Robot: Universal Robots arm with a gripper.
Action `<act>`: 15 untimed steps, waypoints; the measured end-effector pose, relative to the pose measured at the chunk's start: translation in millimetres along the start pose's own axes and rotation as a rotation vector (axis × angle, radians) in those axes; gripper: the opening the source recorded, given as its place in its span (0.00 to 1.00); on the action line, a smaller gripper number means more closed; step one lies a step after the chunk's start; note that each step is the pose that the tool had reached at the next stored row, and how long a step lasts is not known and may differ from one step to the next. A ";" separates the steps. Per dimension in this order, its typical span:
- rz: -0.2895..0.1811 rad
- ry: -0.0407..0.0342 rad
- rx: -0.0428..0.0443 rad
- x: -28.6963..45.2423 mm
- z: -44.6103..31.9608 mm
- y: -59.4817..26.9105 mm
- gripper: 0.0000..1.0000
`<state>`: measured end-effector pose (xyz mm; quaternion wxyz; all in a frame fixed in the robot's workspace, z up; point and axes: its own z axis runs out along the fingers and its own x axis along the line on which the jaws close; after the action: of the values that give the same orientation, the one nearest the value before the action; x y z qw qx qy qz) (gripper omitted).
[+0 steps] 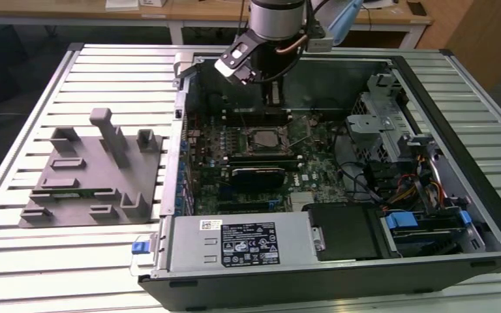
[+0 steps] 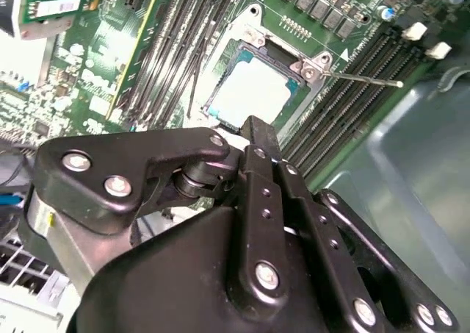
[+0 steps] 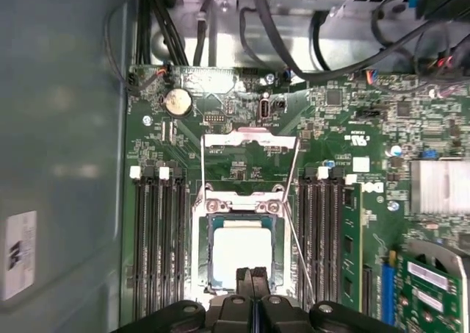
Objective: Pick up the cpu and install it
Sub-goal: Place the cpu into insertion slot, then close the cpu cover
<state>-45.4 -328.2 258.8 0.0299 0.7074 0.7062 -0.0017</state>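
The cpu (image 3: 239, 253) lies flat in the motherboard's socket (image 3: 208, 209), its silvery-white top facing up; it also shows in the second wrist view (image 2: 250, 90) and, small, in the exterior view (image 1: 259, 138). The socket's metal cover plate (image 3: 250, 139) is swung open and the thin lever (image 3: 297, 223) stands free beside it. My gripper (image 3: 253, 276) hovers just above the cpu's edge, fingers pressed together with nothing between them. The same shut fingertips appear in the second wrist view (image 2: 255, 124). In the exterior view the gripper (image 1: 273, 101) hangs inside the open computer case.
A grey tray (image 1: 85, 189) with upright fixtures sits on the slatted table at the exterior view's left. Case walls (image 1: 459, 130), a drive cage (image 1: 390, 124), cables and the power supply (image 1: 233, 241) surround the motherboard. Memory slots (image 3: 158, 237) flank the socket.
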 end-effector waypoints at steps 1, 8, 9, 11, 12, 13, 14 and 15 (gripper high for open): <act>0.000 0.0000 -0.0001 -0.1 -2.6 0.1 0.11; 0.000 0.0000 -0.0002 -0.5 -10.4 0.4 0.11; 0.000 0.0000 -0.0002 -0.5 -10.9 0.4 0.11; 0.000 0.0000 -0.0002 -0.5 -11.0 0.4 0.11; 0.000 0.0000 -0.0002 -0.5 -11.1 0.4 0.11; 0.000 0.0000 -0.0002 -0.5 -11.1 0.4 0.11; 0.000 0.0000 -0.0002 -0.5 -11.2 0.4 0.11; 0.000 -0.0001 -0.0002 -0.5 -11.2 0.4 0.11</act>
<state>-45.4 -328.2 270.0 0.0300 0.7074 0.7061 -0.0016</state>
